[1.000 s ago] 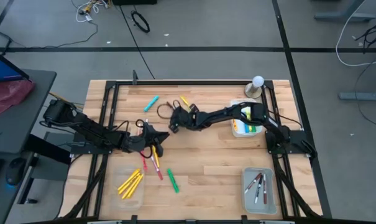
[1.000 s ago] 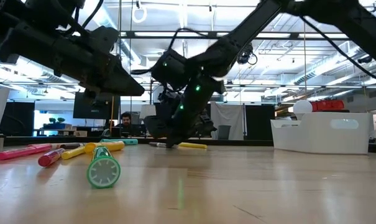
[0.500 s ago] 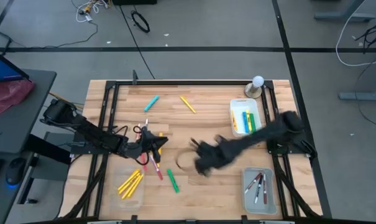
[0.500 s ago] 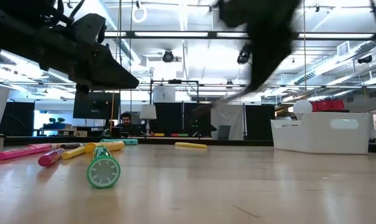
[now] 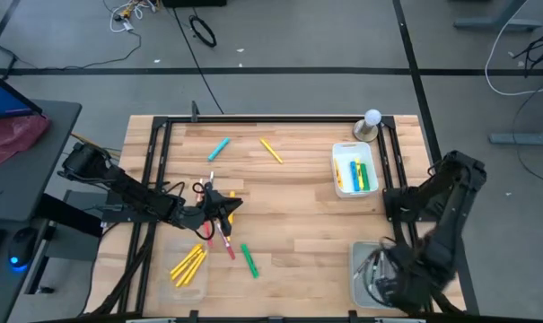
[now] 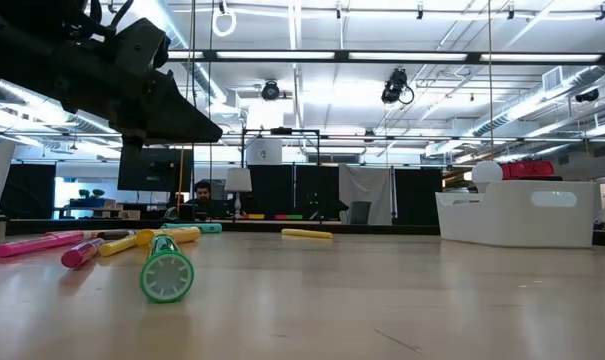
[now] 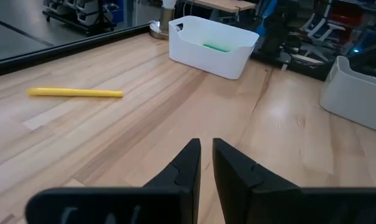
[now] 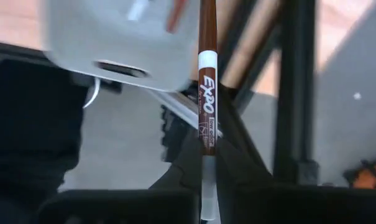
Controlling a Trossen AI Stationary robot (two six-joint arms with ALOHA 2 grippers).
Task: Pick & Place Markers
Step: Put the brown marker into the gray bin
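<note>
In the high view's lower right, the right gripper (image 5: 392, 278) is clamped on a brown-capped marker (image 8: 207, 93) above the clear tray (image 5: 358, 269). Left of centre, the left gripper (image 7: 206, 155), nearly closed and empty, hovers over scattered markers (image 5: 224, 235) on the surface (image 5: 298, 215).

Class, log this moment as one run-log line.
right gripper: shut on brown-capped white Expo marker | above clear rectangular tray | left gripper: idle over scattered markers

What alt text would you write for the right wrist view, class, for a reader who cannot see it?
The right pincer is shut on a brown Expo marker, which runs up and down the middle of the view. Beyond it are a pale tray and dark frame bars.
</note>
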